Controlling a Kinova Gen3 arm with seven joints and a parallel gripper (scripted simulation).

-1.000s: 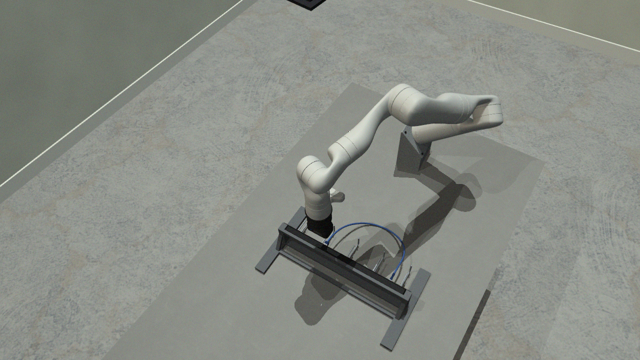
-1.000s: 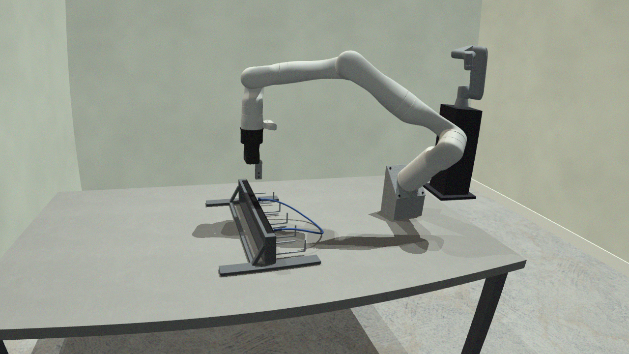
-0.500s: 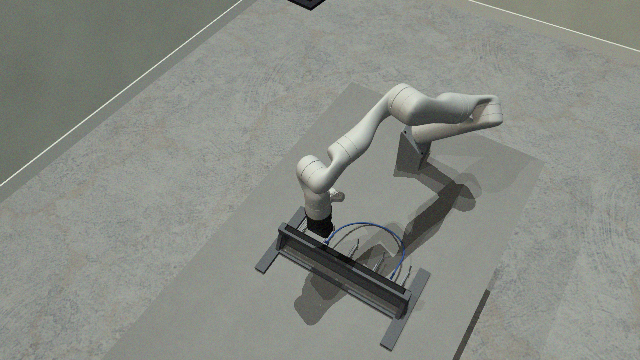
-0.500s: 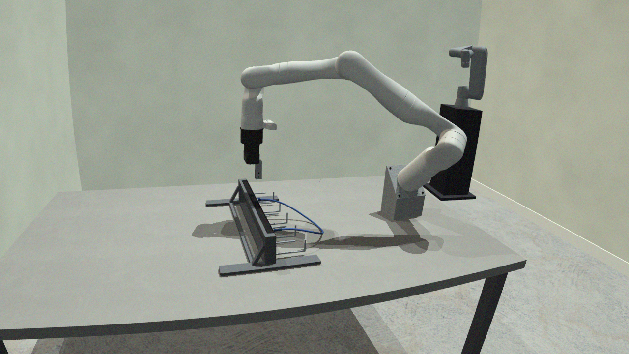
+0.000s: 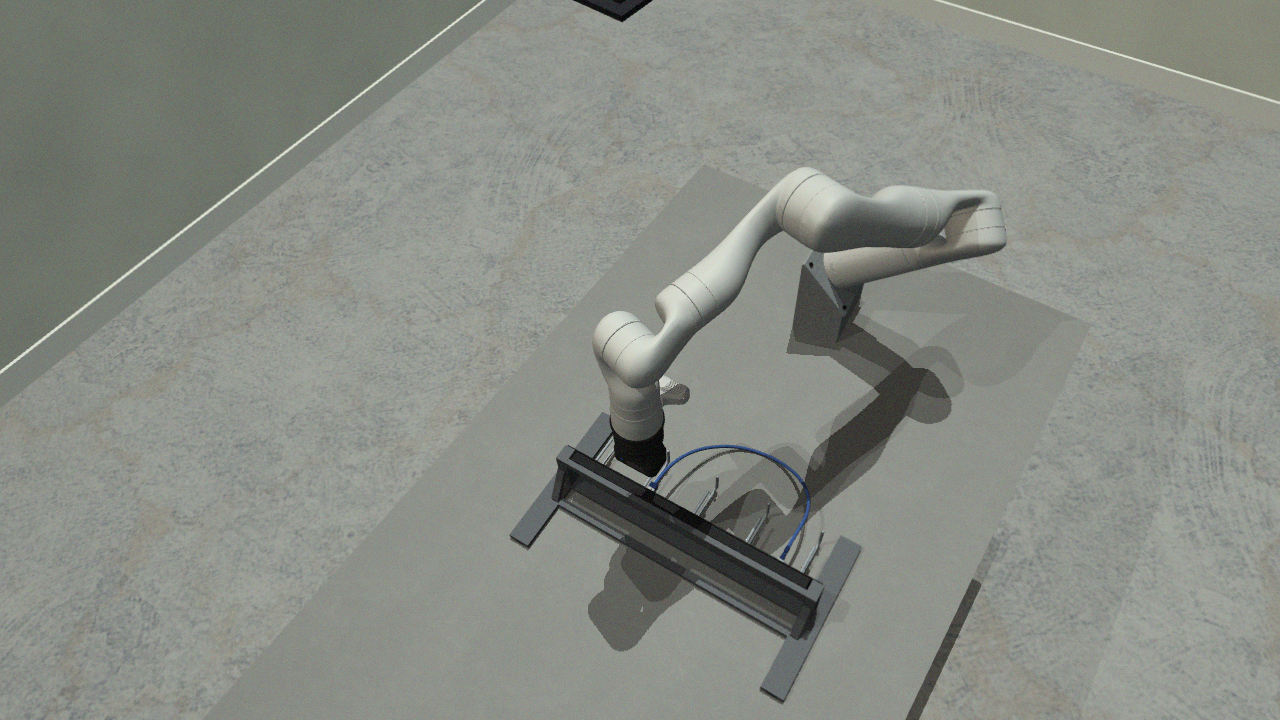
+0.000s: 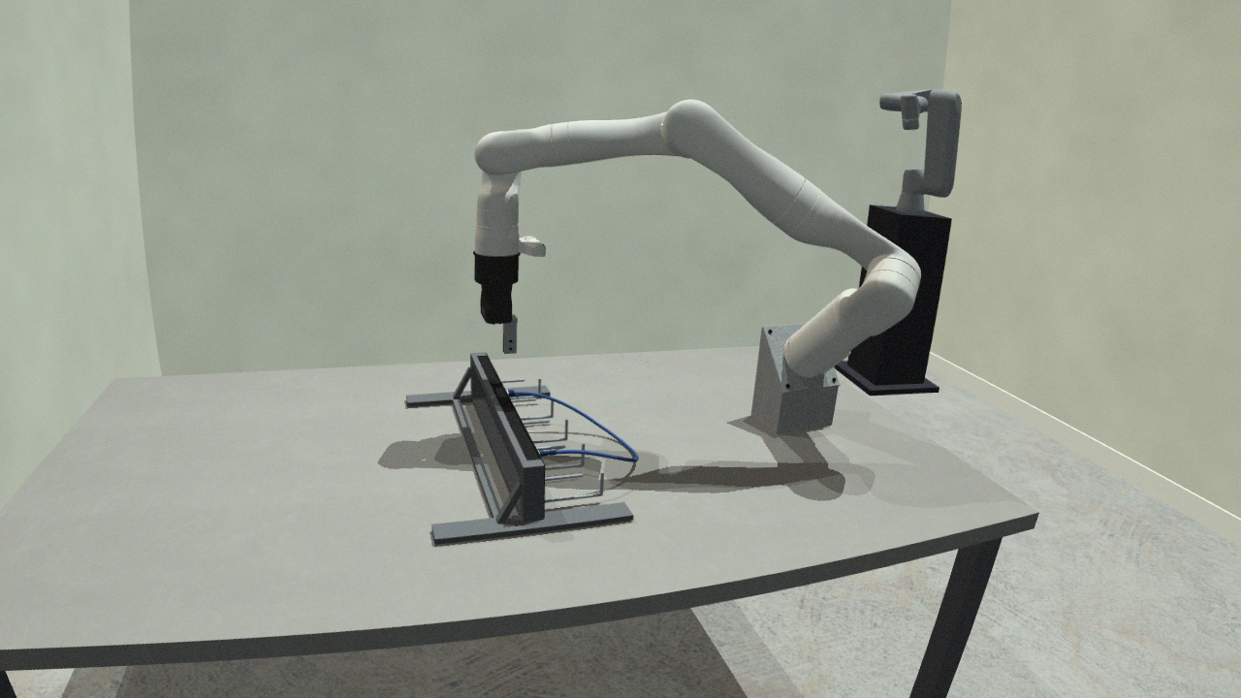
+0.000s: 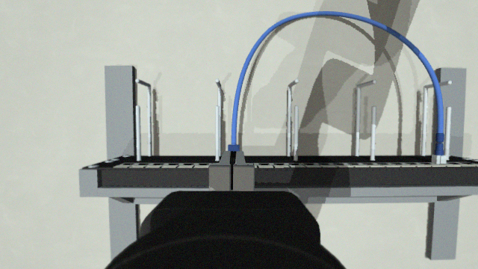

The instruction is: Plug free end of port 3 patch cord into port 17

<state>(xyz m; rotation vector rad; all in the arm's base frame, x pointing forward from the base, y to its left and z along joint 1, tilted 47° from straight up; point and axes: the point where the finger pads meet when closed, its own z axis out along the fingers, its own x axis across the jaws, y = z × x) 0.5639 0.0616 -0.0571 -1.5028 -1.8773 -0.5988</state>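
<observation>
The gripper [image 6: 510, 349] [image 7: 232, 154] is shut with nothing between its fingers. In the exterior view its tips are in the air above the rack's top edge. The blue patch cord [image 5: 726, 445] [image 6: 598, 423] [image 7: 321, 13] arches out from the panel front. Its one plug [image 5: 785, 555] [image 6: 546, 451] [image 7: 440, 146] is in a jack near the panel's low-numbered end. The other plug's blue boot [image 5: 653, 484] [image 6: 513, 393] [image 7: 234, 147] is at the panel, beneath the fingers; the fingers hide its clear part. Port numbers and latch state cannot be read. The rack [image 5: 810, 631] [image 6: 531, 524] [image 7: 392, 191] stands upright.
Thin metal cable guides [image 6: 601, 483] [image 7: 150, 119] stick out from the panel front, one close beside the boot. The arm's base [image 5: 819, 308] [image 6: 794, 403] is on the side the cord arches toward. The table's near edge [image 6: 521, 618] shows in the exterior view.
</observation>
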